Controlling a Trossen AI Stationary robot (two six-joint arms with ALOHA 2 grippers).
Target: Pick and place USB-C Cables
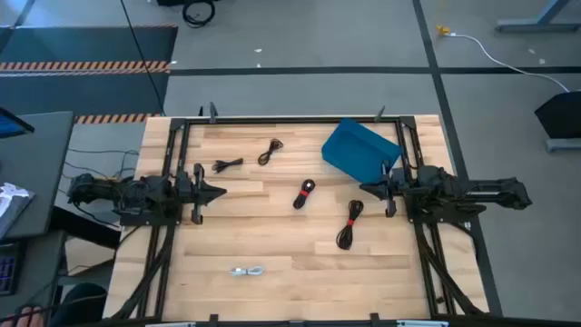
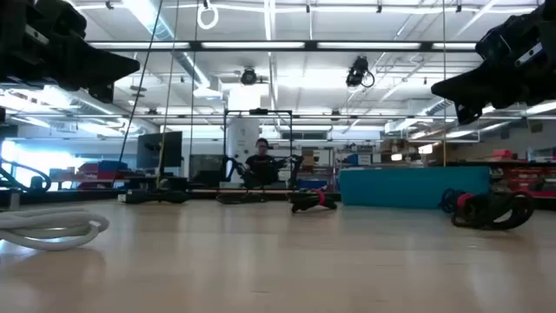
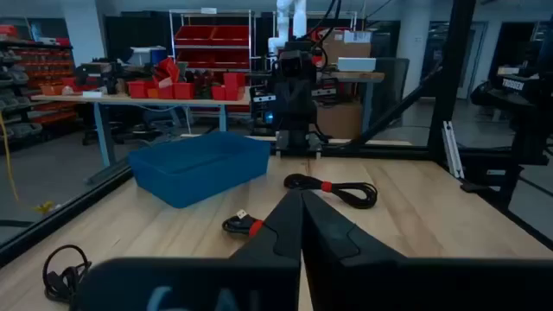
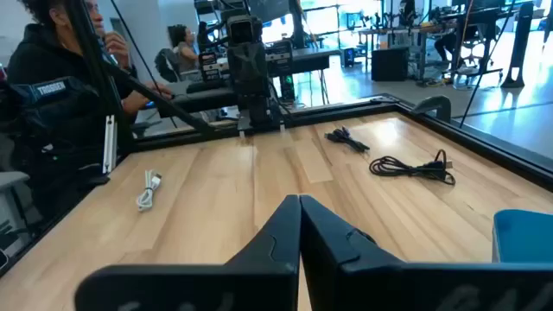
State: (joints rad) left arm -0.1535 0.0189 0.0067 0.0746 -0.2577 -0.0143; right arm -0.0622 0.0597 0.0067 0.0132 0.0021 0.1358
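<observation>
Looking down at the pale wooden table [image 1: 300, 272], I saw both arms parked at the sides with nothing picked up yet. The left gripper [image 1: 218, 192] sat at the left edge with its two dark fingers pressed together and holding nothing. The right gripper [image 1: 367, 189] sat at the right edge, just as closed and just as empty. The five little cables lay apart from each other: a small black coiled cable [image 1: 227, 164] and a loose black looped cable [image 1: 270, 152] near the far side, a black cable with a red band [image 1: 304, 193] in the middle, a long black bundled cable [image 1: 350, 223] near the right arm, and a white-grey coiled cable [image 1: 247, 271] near the front. A blue plastic bin [image 1: 359, 151] sat tilted by the right arm. I thought the thin cables could slip out of a pinch, or a loose loop could catch on the bin's rim.
</observation>
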